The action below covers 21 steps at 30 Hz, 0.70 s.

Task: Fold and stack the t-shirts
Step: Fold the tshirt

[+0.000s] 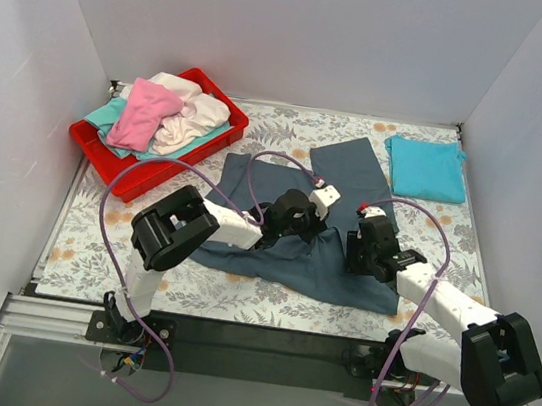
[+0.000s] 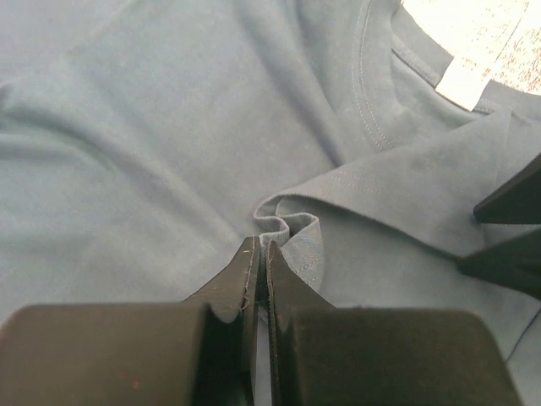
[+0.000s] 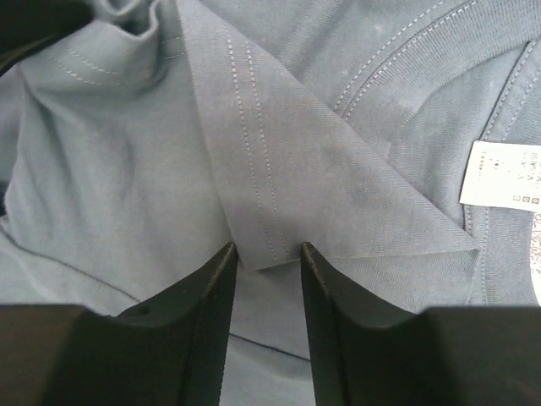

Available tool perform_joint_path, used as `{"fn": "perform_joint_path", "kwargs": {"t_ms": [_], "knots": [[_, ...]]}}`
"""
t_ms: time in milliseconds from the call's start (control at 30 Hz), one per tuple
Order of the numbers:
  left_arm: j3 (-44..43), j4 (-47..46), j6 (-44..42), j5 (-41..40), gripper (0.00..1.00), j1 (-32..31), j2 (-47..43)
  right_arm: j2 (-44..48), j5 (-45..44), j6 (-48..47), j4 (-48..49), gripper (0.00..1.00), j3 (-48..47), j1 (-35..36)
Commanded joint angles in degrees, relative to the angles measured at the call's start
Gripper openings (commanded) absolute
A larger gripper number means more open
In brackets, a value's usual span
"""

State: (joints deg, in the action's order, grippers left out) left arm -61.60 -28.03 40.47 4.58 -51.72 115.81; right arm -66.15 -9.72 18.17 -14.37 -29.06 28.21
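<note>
Left gripper (image 2: 260, 245) pinches a grey shirt (image 2: 169, 127) fold; right gripper (image 3: 269, 247), spread, apparently straddles the hem (image 3: 254, 169) at twelve o'clock.

Top cam: fixed, high behind arm bases (image 1: 129, 329), looks down/fwd over whole floral-patterned worktop (image 1: 292, 125). Wrist cams v. close, past black left claw (image 2: 258, 245) and black right claw (image 3: 266, 249), onto large slate grey-blue cloth t-shirt (image 2: 169, 127); both share its white neck label (image 2: 461, 85).
</note>
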Motion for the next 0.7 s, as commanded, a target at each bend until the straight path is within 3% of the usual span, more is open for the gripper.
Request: {"fn": "perform_joint_path", "kwargs": {"t_ms": [0, 100, 200, 300, 367, 667], "knots": [[0.43, 0.78, -0.04, 0.34, 0.00, 0.83, -3.40, -1.26, -1.36, 0.19, 1.28, 0.31, -2.67, 0.36], [0.17, 1.75, -0.04, 0.25, 0.00, 1.01, -3.22, -2.40, -1.80, 0.11, 1.19, 0.29, -2.84, 0.36], [0.52, 1.84, -0.04, -0.71, 0.11, 1.10, -3.66, -3.19, -2.23, 0.11, 0.93, 0.12, -3.11, 0.45], [1.39, 1.31, -0.04, -2.03, 0.23, 1.27, -4.54, -2.76, -3.64, 0.02, 0.22, 0.05, -4.16, 0.45], [1.75, 0.79, -0.04, -2.55, 0.32, 1.54, -5.77, -2.23, -5.04, -0.24, -0.83, 0.02, -5.48, 0.45], [2.89, 0.96, 0.14, -5.44, 0.39, 2.94, -8.40, -6.17, -16.29, -1.48, -2.68, 0.01, -11.45, 0.27]]}}
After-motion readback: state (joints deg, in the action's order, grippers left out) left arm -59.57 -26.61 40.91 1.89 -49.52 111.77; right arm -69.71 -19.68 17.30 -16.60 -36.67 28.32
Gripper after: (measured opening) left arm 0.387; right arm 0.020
